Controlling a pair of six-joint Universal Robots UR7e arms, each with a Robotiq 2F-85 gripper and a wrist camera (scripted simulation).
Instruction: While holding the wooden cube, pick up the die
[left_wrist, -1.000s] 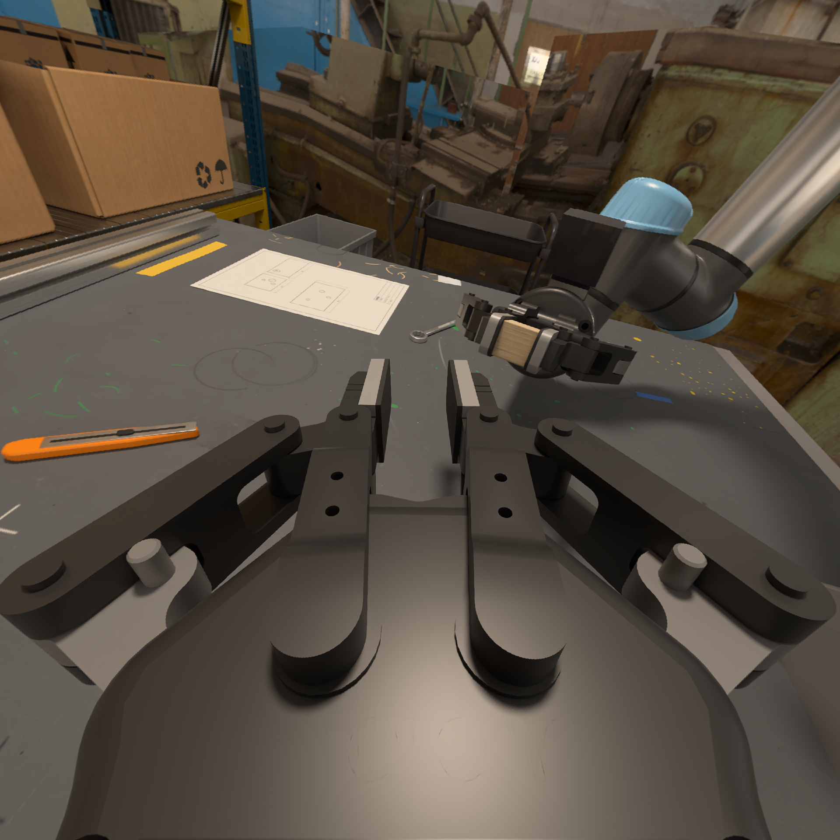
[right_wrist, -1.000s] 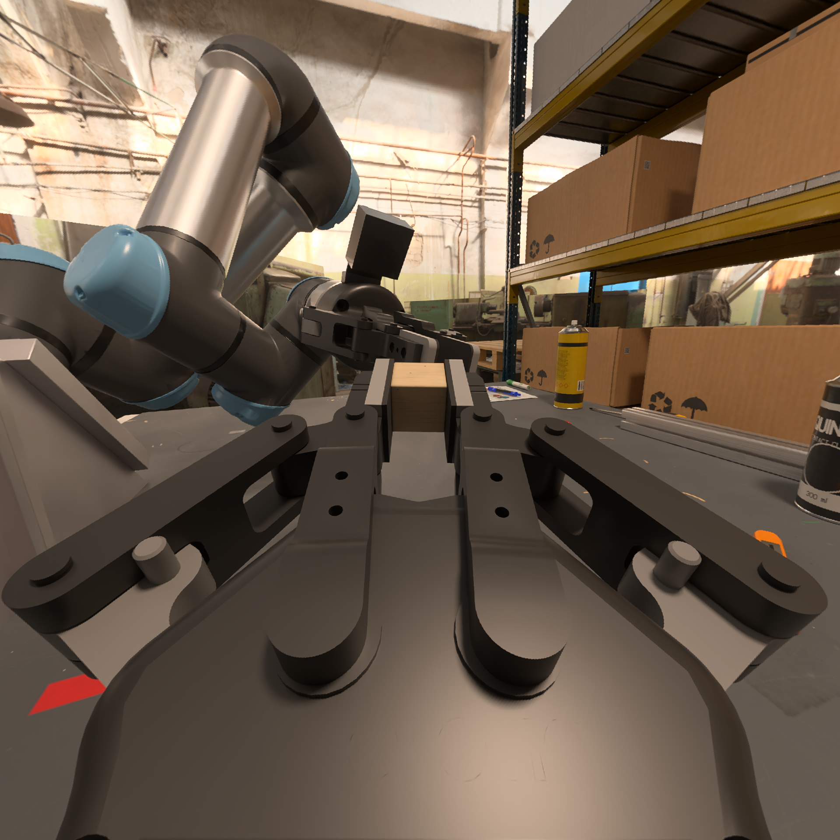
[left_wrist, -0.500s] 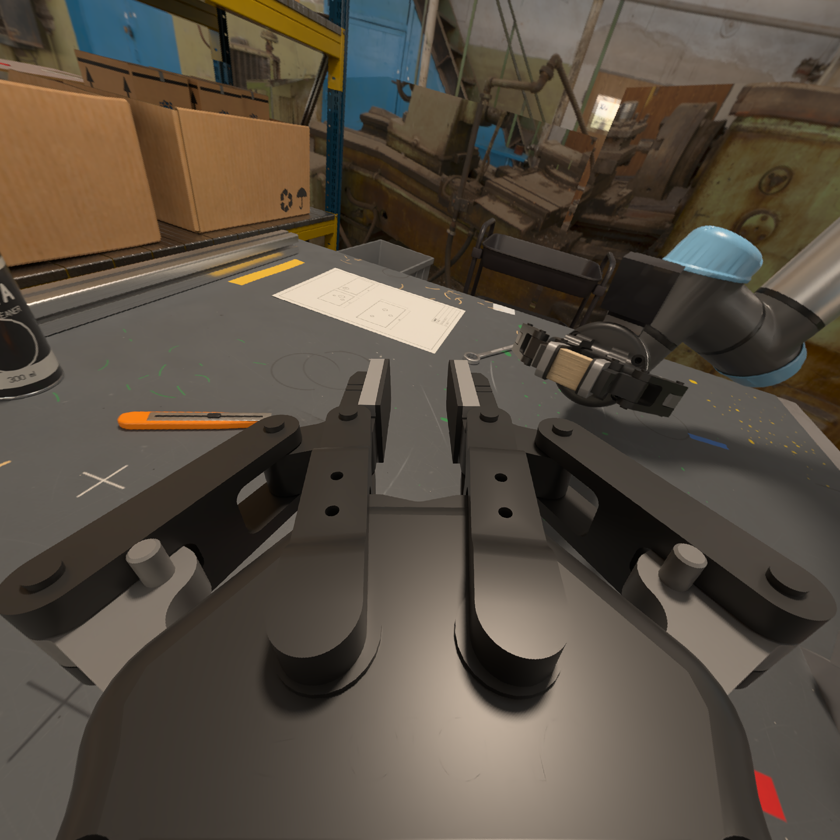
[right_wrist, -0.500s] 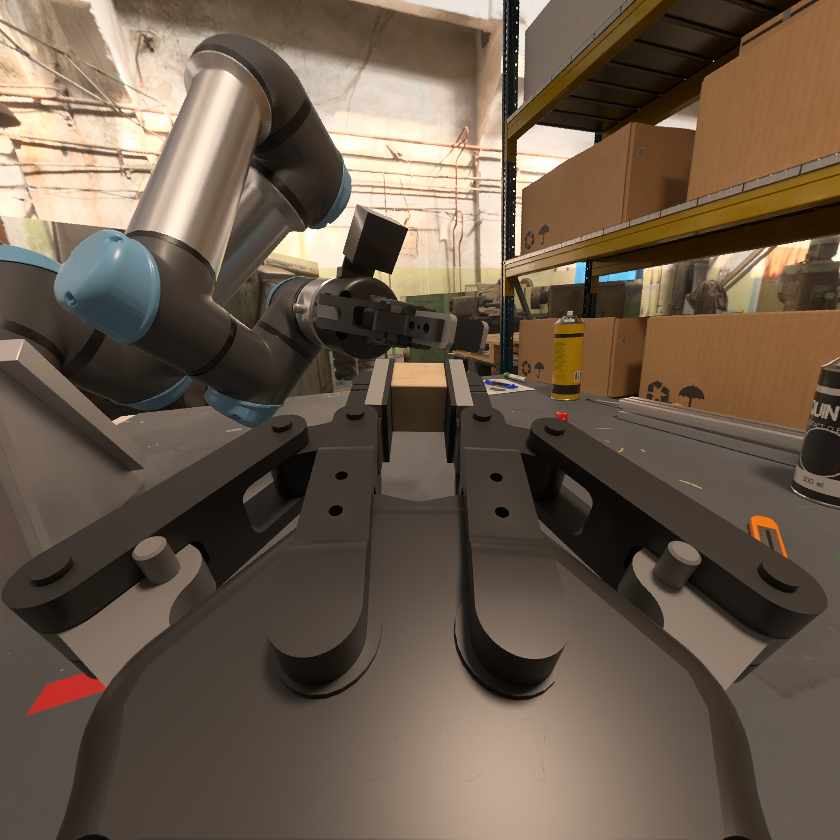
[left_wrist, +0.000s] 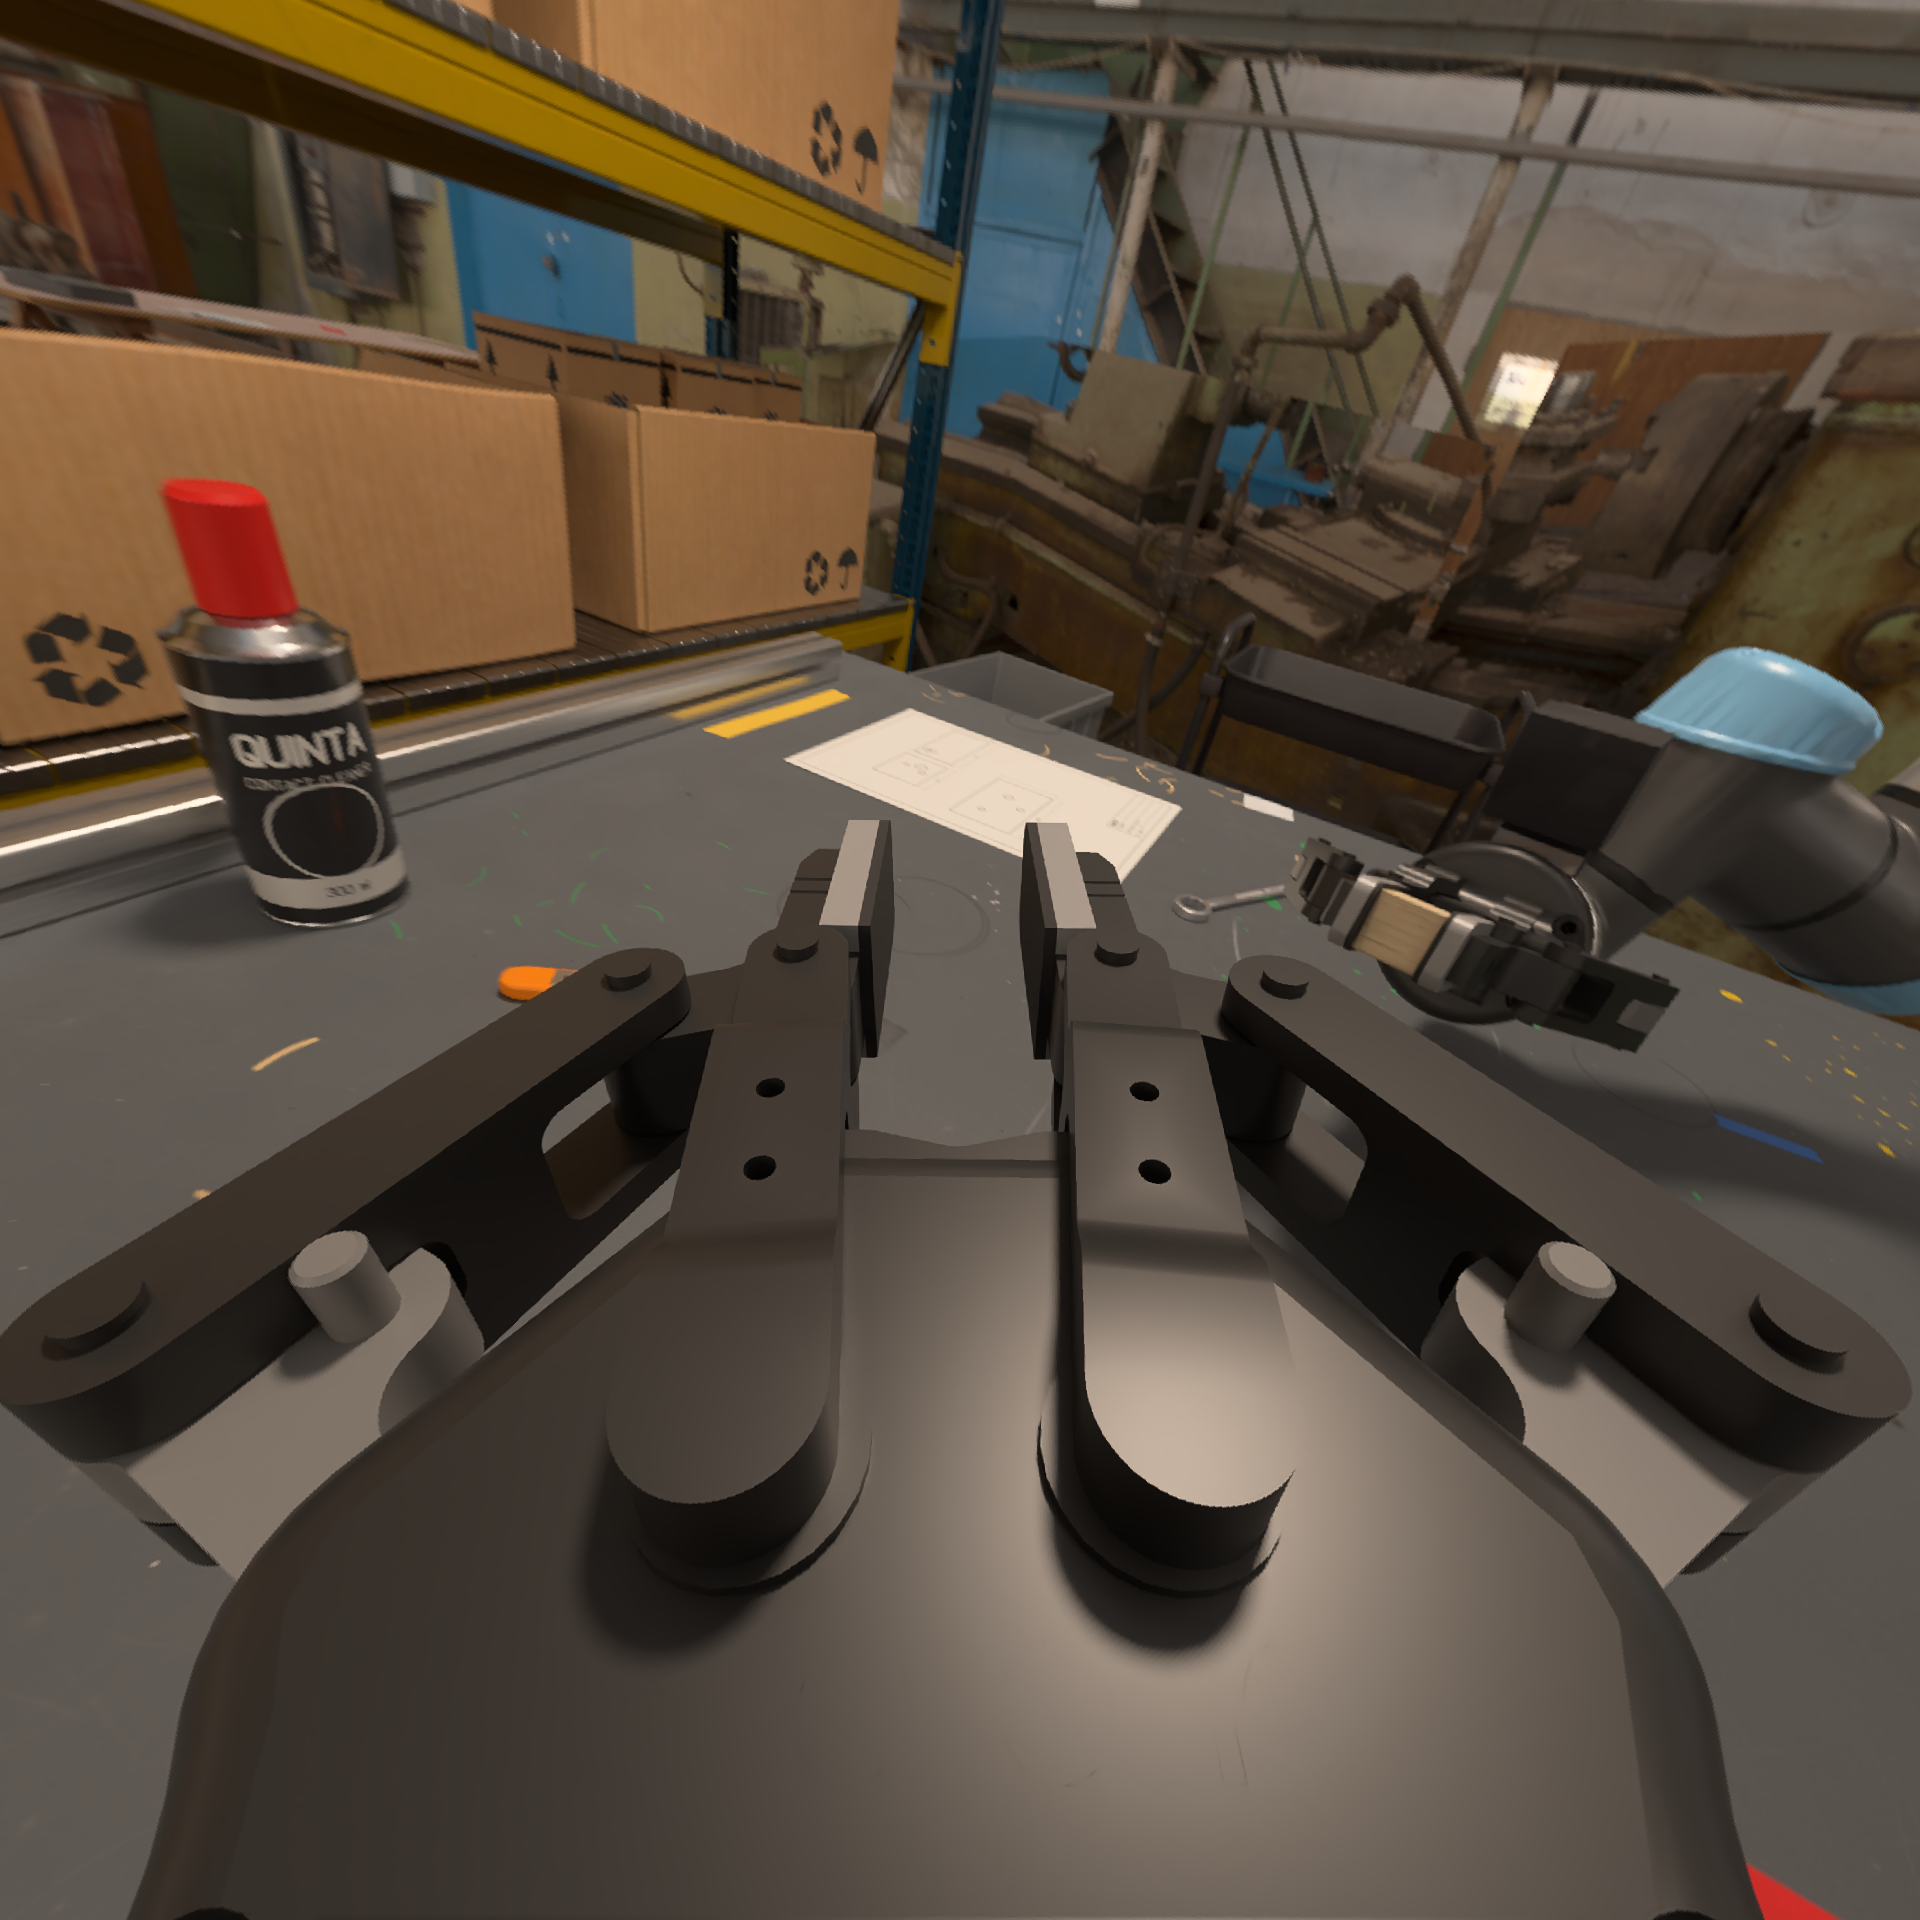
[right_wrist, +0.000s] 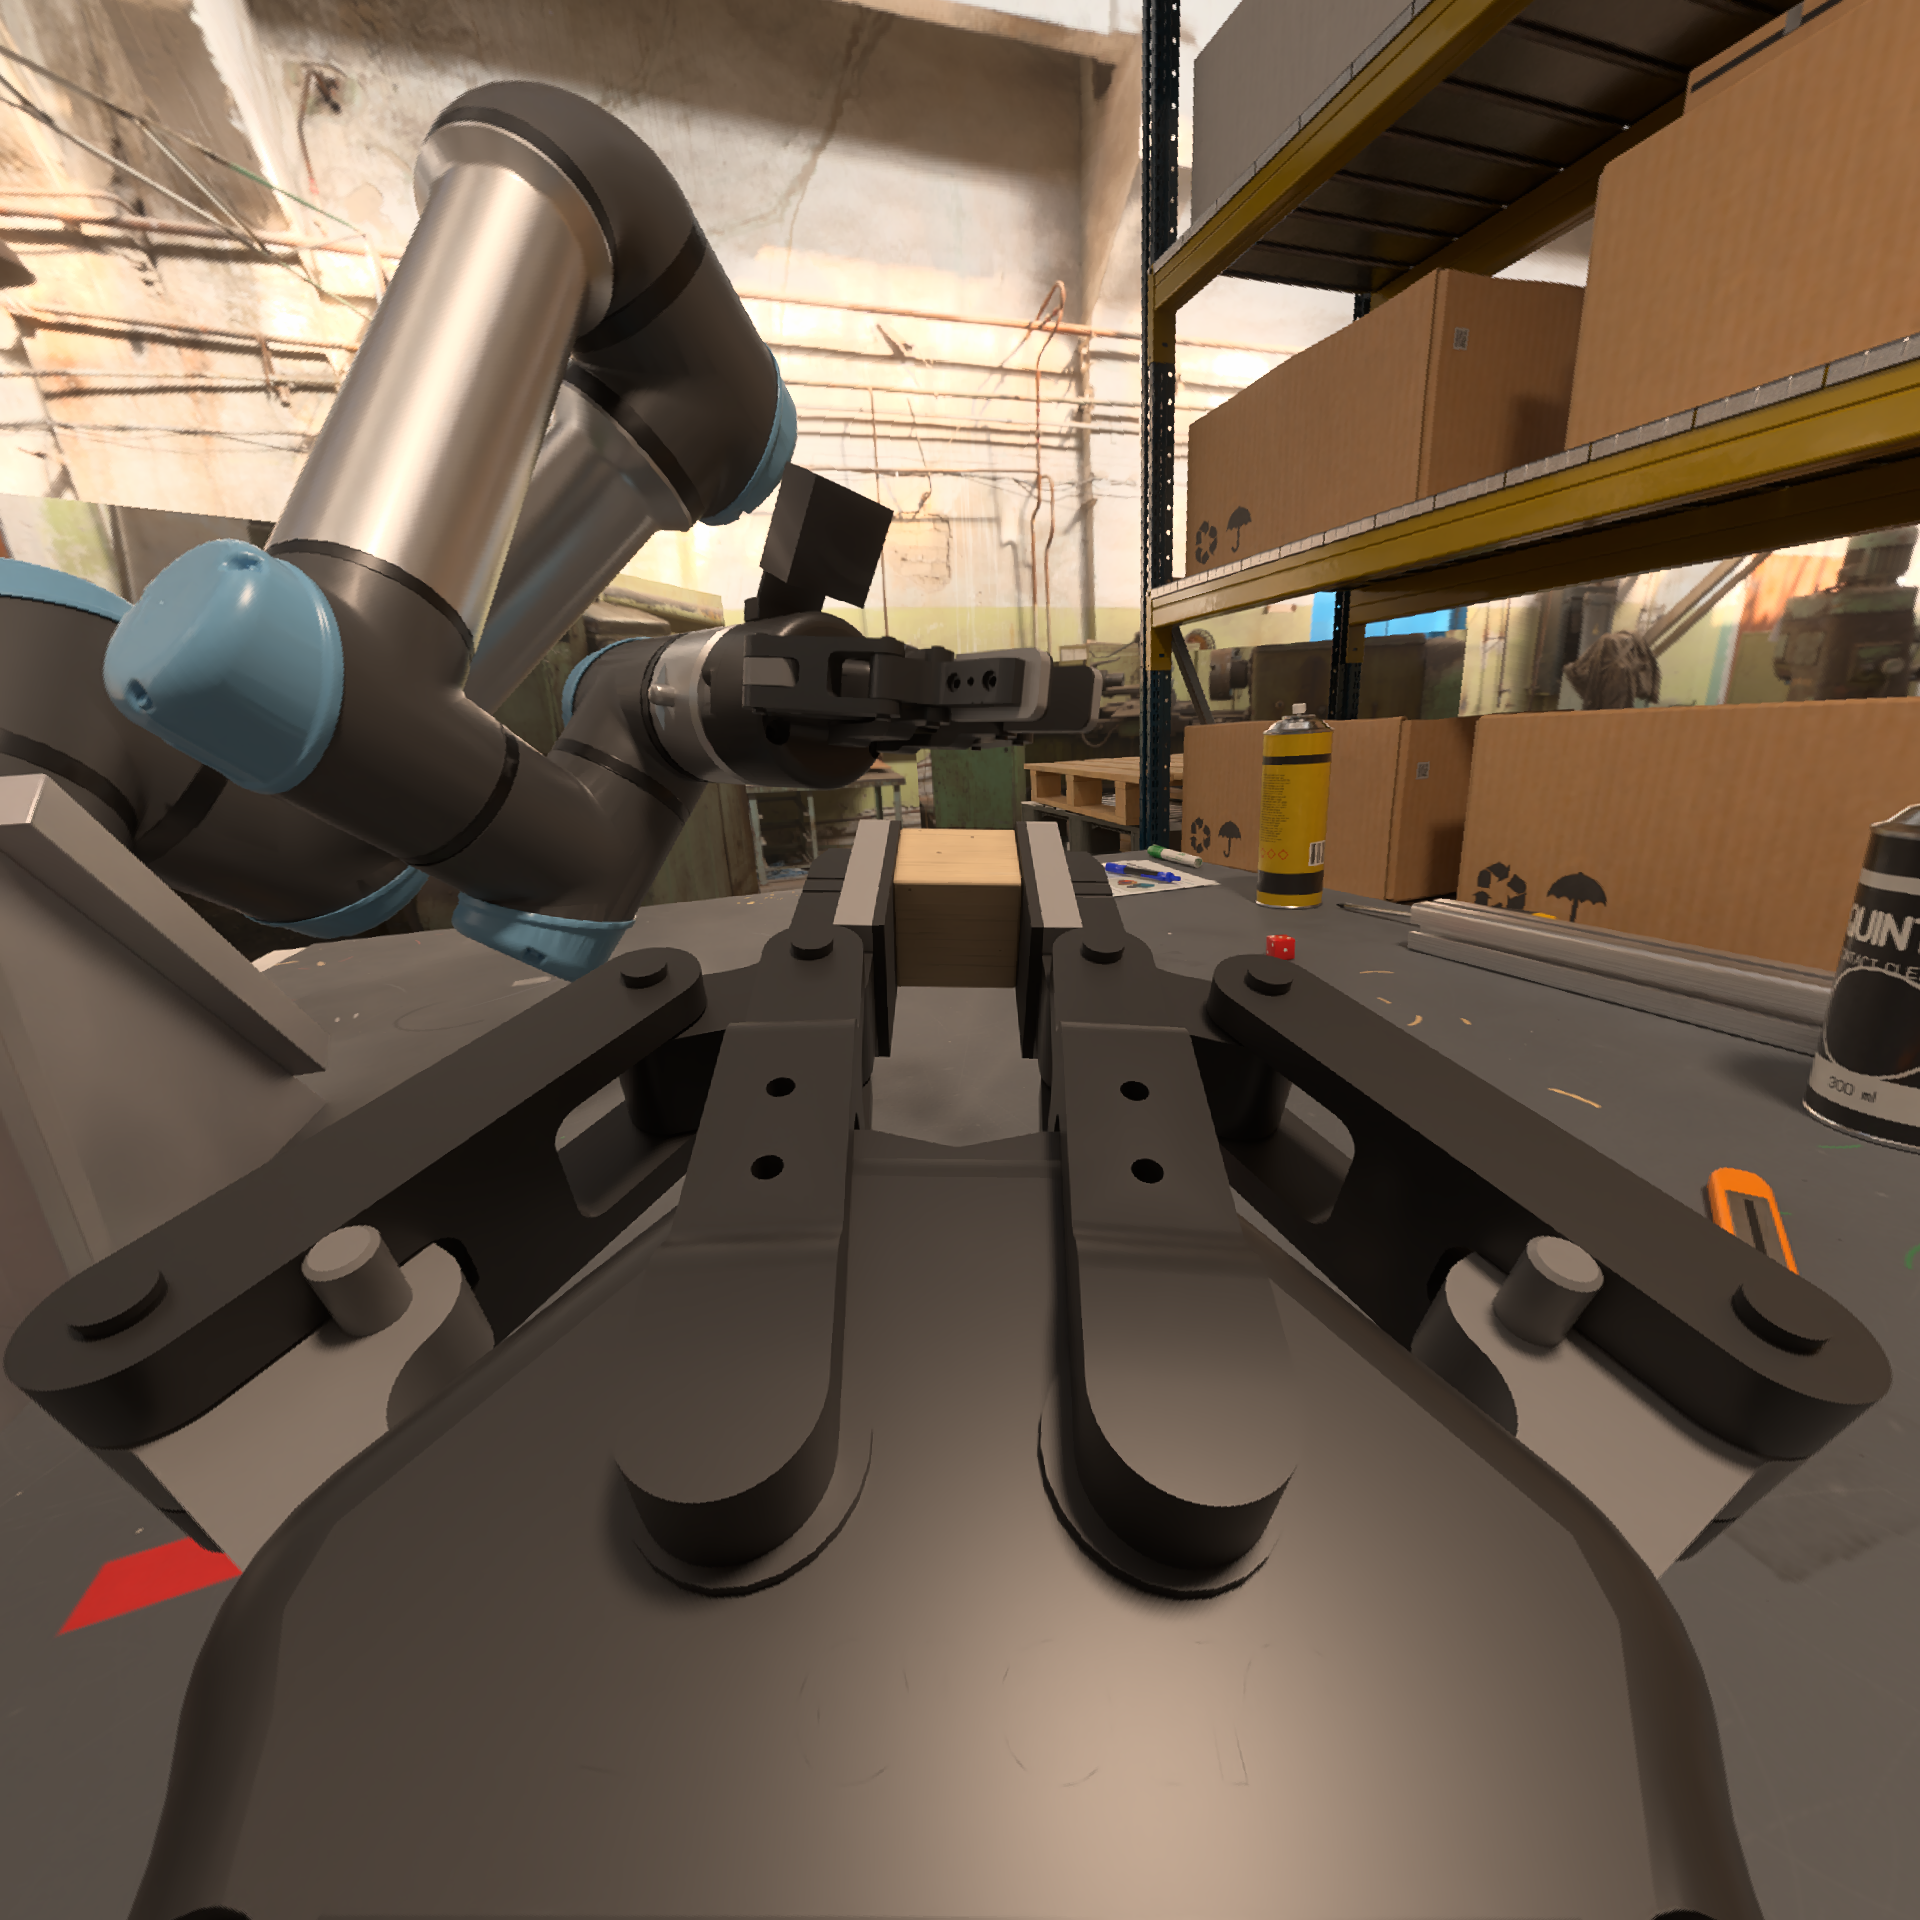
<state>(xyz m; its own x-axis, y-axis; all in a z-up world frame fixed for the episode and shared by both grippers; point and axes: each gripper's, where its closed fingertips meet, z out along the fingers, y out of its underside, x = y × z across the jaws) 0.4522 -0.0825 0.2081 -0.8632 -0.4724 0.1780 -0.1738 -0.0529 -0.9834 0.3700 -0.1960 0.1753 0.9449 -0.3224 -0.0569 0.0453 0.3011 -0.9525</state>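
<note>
Right wrist view shows the right gripper (right_wrist: 956, 904) squeezing the wooden cube (right_wrist: 954, 902) above the table (right_wrist: 1455, 1060) so it won't drop, while the left gripper (left_wrist: 956, 914) waits empty, parted, for the little red die (right_wrist: 1280, 947) lying far off.

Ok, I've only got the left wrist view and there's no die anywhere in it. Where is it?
Observer: The right wrist view shows it. A small red die lies on the table, out in the open.
Operator: The wooden cube looks gripped from here. Anything near the die?
Observer: A yellow spray can stands behind it, toward the shelves.
Operator: Is my left gripper above the die?
Observer: No. The left gripper hangs in the air up and left of the die in that view, lying level and not pointing down at it.
</note>
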